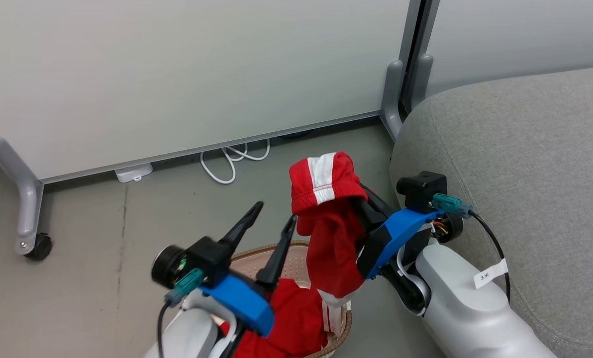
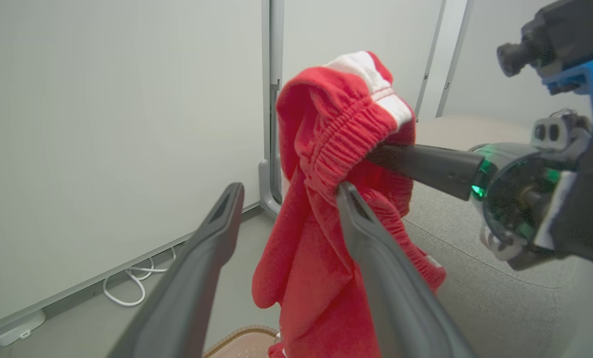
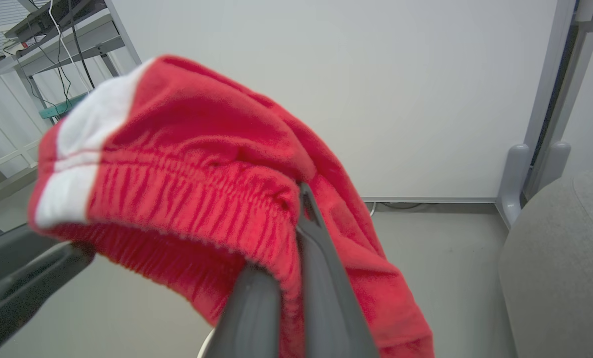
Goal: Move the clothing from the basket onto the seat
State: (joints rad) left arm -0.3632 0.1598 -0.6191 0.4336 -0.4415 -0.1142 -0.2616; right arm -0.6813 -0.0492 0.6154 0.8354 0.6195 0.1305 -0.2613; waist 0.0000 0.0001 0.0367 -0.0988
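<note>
A red garment with a white stripe (image 1: 329, 219) hangs in the air above the basket (image 1: 249, 252), with my right gripper (image 1: 363, 201) shut on its elastic waistband. In the right wrist view the two fingers (image 3: 296, 214) pinch the red fabric (image 3: 192, 164). My left gripper (image 1: 274, 216) is open just left of the garment, and one fingertip (image 2: 348, 196) is right at the hanging cloth (image 2: 326, 149). More red clothing (image 1: 291, 323) lies in the basket beneath. The grey seat (image 1: 525, 149) is to the right.
White partition panels stand behind on grey legs, one with a castor (image 1: 40, 247). A white cable (image 1: 232, 159) and a small white box (image 1: 133, 172) lie on the grey floor by the panel. A grey post foot (image 1: 393, 94) stands beside the seat's corner.
</note>
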